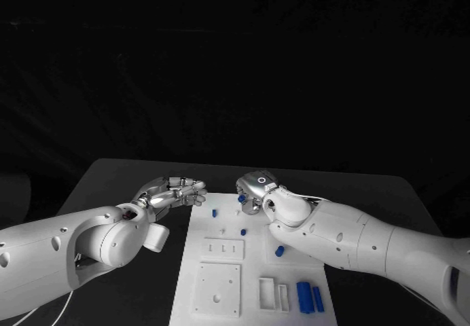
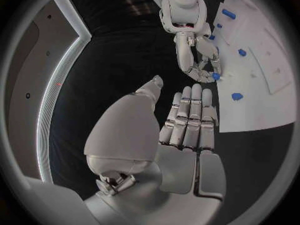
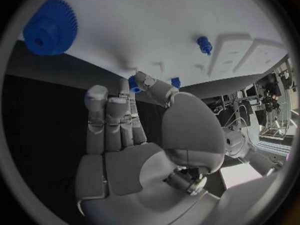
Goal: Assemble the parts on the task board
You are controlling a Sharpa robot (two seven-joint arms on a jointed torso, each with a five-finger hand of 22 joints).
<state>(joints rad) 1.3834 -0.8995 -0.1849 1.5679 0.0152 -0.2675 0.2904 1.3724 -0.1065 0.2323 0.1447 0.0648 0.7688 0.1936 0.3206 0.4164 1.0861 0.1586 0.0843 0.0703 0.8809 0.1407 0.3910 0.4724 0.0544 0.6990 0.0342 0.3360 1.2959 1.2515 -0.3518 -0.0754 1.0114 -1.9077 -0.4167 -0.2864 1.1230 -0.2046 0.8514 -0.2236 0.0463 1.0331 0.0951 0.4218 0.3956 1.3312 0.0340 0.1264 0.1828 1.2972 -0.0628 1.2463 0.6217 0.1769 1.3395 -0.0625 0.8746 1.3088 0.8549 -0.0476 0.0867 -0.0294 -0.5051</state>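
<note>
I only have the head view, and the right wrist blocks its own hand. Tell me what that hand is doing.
Observer: In the left wrist view, the right hand pinches a small blue piece at the edge of the board.
Operator: Report the left hand.
Observer: The left hand holds nothing; its fingers lie straight, off the board.
Operator: Name any part near the right hand that I can't see.
Observer: The right wrist view shows a blue gear lying on the board near its edge.
</note>
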